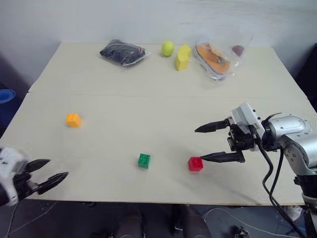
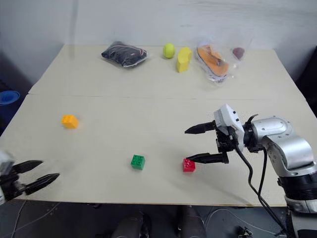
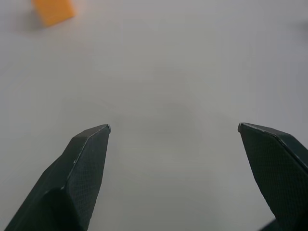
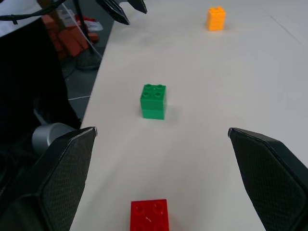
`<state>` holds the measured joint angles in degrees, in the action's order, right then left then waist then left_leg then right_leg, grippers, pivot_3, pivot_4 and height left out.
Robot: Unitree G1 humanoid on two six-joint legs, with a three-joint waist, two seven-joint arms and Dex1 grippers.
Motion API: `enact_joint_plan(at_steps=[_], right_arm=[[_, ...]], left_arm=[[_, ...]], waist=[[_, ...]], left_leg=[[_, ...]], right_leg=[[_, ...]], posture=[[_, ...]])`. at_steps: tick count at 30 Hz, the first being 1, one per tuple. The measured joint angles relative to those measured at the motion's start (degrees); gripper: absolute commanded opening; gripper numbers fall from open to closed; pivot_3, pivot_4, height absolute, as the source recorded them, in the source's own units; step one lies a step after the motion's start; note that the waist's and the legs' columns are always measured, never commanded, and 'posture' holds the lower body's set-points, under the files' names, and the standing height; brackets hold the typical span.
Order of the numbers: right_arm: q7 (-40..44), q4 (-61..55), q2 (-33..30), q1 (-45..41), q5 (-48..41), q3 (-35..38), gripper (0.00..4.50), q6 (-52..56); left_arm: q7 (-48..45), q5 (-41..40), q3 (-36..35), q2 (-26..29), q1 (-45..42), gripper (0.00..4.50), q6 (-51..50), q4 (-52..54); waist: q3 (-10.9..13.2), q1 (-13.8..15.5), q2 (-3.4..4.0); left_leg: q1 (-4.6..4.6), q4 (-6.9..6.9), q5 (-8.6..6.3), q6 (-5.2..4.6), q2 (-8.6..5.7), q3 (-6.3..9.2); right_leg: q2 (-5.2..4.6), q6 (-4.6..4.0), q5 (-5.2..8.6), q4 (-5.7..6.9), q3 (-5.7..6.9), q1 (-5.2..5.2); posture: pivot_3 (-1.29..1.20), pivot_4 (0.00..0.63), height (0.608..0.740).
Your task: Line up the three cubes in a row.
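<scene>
The three cubes are small studded plastic toy bricks, glossy, with round studs on top, all sitting on a pale, matte beige table (image 1: 148,109). The orange-yellow one (image 1: 73,119) is way off on the robot's left side, the green one (image 1: 144,160) sits near the front edge around the middle, and the red one (image 1: 195,163) is a bit to its right. Green and red are roughly level with each other; the orange-yellow one is further back and well apart from them.

Right gripper (image 1: 210,143) has its pointy black textured fingers spread wide, holding nothing, hovering just beside the red brick, with the lower finger close to it. Left gripper (image 1: 49,173) is down at the table's front left corner, also spread wide and empty.

Along the far edge: a clear plastic bag (image 1: 122,52) with something dark and fabric-like inside, a yellow-green ball (image 1: 167,48), a bigger yellow notched block (image 1: 182,57), and another clear bag (image 1: 215,59) with an orange item in it. No readable writing on anything.
</scene>
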<state>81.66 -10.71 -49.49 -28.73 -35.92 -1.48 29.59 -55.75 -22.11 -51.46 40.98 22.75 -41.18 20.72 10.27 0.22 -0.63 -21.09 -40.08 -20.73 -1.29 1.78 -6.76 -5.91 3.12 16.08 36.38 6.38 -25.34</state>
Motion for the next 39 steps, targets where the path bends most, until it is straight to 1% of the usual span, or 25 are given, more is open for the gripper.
enact_joint_plan(at_steps=[2,3,5,6,9,11,12,13,14,16,20,23,26,27,30,32,34,35,39], right_arm=[[0.66,0.15,0.01,-0.55,-0.05,-0.26,4.50,0.57],[0.78,0.50,0.16,-1.20,-0.04,-0.51,4.50,0.74],[0.81,1.02,0.71,-2.53,-0.04,-0.53,4.50,0.86],[0.79,1.24,0.82,-2.73,-0.02,-0.47,4.50,0.83],[0.16,1.67,2.23,-3.28,0.26,-0.70,4.50,0.64],[-0.55,1.69,2.71,-3.35,0.62,-0.72,4.50,0.59],[-0.84,1.65,2.84,-3.38,0.68,-0.74,4.50,0.59],[-1.20,1.63,2.88,-3.30,0.69,-0.68,4.50,0.69],[-1.37,1.38,3.11,-3.35,0.67,-0.74,4.50,0.72],[-2.10,-0.44,3.37,-3.30,0.49,-0.81,4.50,1.46],[-3.09,-1.90,3.52,-3.08,0.24,-0.74,4.50,1.93],[-4.21,-2.68,3.53,-1.98,0.02,-0.42,4.50,2.08],[-5.02,-2.78,3.53,-1.37,-0.10,-0.37,4.50,2.21],[-5.27,-2.90,3.53,-1.35,-0.19,-0.33,4.50,2.33],[-6.31,-3.75,3.53,-1.35,-1.19,-0.13,4.50,3.03],[-6.63,-3.96,3.53,-1.33,-1.41,-0.10,4.50,3.04],[-7.02,-3.97,3.53,-1.27,-1.56,-0.10,4.50,3.05],[-7.14,-3.97,3.54,-1.27,-1.64,-0.11,4.50,3.04],[-7.45,-4.65,3.54,-0.84,-1.81,-0.11,4.50,3.04]], left_arm=[[2.00,-0.53,-1.28,-0.30,-0.20,4.48,-0.20,-0.10],[3.45,-1.10,-1.57,-0.32,-1.69,4.48,-0.58,-0.28],[6.09,-2.25,-1.45,-0.20,-5.34,4.48,-1.59,-0.80],[8.20,-2.52,-0.28,0.27,-9.13,4.48,-2.75,-1.84],[13.72,-2.85,5.84,2.28,-21.28,4.48,-5.33,-6.23],[16.50,-2.57,10.45,3.11,-27.06,4.48,-6.99,-9.55],[17.26,-2.33,11.99,3.34,-28.50,4.48,-7.20,-10.83],[18.54,-1.55,15.13,3.78,-31.82,4.48,-7.30,-14.19],[19.32,-0.93,16.86,4.12,-33.80,4.48,-7.31,-15.83],[22.05,1.39,22.27,4.61,-41.58,4.48,-6.93,-23.45],[24.97,3.80,26.59,5.09,-48.83,4.48,-6.27,-31.60],[25.95,4.83,28.98,5.02,-51.77,4.48,-5.36,-36.63],[25.93,5.08,30.78,4.45,-52.10,3.92,-4.60,-39.91],[25.95,5.15,31.24,4.35,-52.11,3.67,-4.53,-40.57],[25.78,5.38,32.42,4.30,-52.10,2.69,-4.57,-42.27],[25.60,5.40,32.62,4.30,-52.36,2.18,-4.41,-42.78],[25.55,5.46,33.00,4.30,-53.53,1.56,-4.00,-44.00],[25.38,5.48,33.22,4.31,-53.80,1.48,-3.62,-44.08],[19.51,5.55,36.03,5.82,-53.29,1.48,-0.22,-44.03]], waist=[[-0.01,0.12,-0.02],[-0.01,0.12,-0.02],[-0.02,-0.02,-0.02],[-0.02,0.06,-0.02],[-0.03,0.18,-0.03],[-0.03,-0.27,-0.03],[-0.03,-0.45,-0.03],[-0.03,-0.50,-0.03],[-0.02,-0.55,-0.05],[-0.02,-0.44,-0.05],[-0.03,-0.51,-0.07],[-0.04,-0.33,-0.08],[-0.04,-0.36,-0.08],[-0.04,-0.36,-0.09],[-0.04,-0.33,-0.09],[-0.04,-0.31,-0.09],[-0.04,-0.29,-0.09],[-0.04,-0.24,-0.09],[-0.04,-0.27,-0.10]], left_leg=[[0.00,0.01,-0.01,0.01,-0.02,0.04],[0.00,0.02,-0.01,0.01,-0.03,0.04],[0.01,0.04,-0.02,0.03,-0.03,0.04],[0.02,0.05,-0.02,0.04,-0.04,0.06],[-0.01,0.05,-0.01,0.06,-0.06,0.05],[-0.04,0.07,0.00,0.05,-0.06,0.00],[-0.03,0.06,0.00,0.05,-0.06,-0.04],[-0.02,0.06,0.00,0.05,-0.04,-0.13],[-0.06,0.06,0.00,0.06,-0.01,-0.16],[-0.07,0.04,0.02,0.09,0.01,-0.19],[-0.03,0.04,0.02,0.09,0.02,-0.28],[-0.04,0.02,0.02,0.10,0.02,-0.28],[-0.03,0.01,0.02,0.10,0.02,-0.30],[-0.03,0.00,0.03,0.10,0.02,-0.30],[-0.04,-0.01,0.03,0.11,0.02,-0.29],[-0.03,-0.01,0.03,0.11,0.01,-0.29],[-0.03,-0.02,0.03,0.11,0.01,-0.29],[-0.03,-0.02,0.03,0.11,0.01,-0.29],[-0.05,-0.03,0.03,0.11,0.00,-0.30]], right_leg=[[-0.06,0.00,0.00,0.01,0.02,0.01],[-0.09,0.00,0.00,0.02,0.02,0.00],[-0.10,0.00,0.00,0.05,0.03,-0.01],[-0.10,0.00,0.00,0.06,0.05,0.01],[-0.10,0.00,0.00,0.11,0.08,0.00],[-0.06,0.03,-0.02,0.25,0.09,-0.01],[-0.04,0.03,-0.02,0.27,0.09,-0.02],[0.01,0.03,-0.02,0.27,0.09,-0.03],[0.09,0.04,-0.02,0.27,0.10,-0.06],[0.17,0.04,-0.03,0.30,0.11,-0.07],[0.22,0.04,-0.03,0.31,0.05,-0.09],[0.23,0.04,-0.03,0.32,0.05,-0.09],[0.23,0.05,-0.03,0.36,0.04,-0.09],[0.24,0.05,-0.03,0.36,0.04,-0.09],[0.24,0.05,-0.03,0.37,0.04,-0.09],[0.23,0.05,-0.03,0.37,0.04,-0.09],[0.23,0.05,-0.03,0.38,0.04,-0.09],[0.22,0.05,-0.03,0.39,0.04,-0.09],[0.24,0.05,-0.03,0.38,0.05,-0.09]], posture=[[0.00,0.150,0.740],[0.00,0.150,0.740],[0.00,0.150,0.740],[0.00,0.150,0.740],[0.00,0.150,0.740],[0.00,0.150,0.740],[0.00,0.150,0.740],[0.00,0.150,0.740],[0.00,0.150,0.740],[0.00,0.150,0.740],[0.00,0.150,0.740],[0.00,0.150,0.740],[0.00,0.150,0.740],[0.00,0.150,0.740],[0.00,0.150,0.740],[0.00,0.150,0.740],[0.00,0.150,0.740],[0.00,0.150,0.740],[0.00,0.150,0.740]])
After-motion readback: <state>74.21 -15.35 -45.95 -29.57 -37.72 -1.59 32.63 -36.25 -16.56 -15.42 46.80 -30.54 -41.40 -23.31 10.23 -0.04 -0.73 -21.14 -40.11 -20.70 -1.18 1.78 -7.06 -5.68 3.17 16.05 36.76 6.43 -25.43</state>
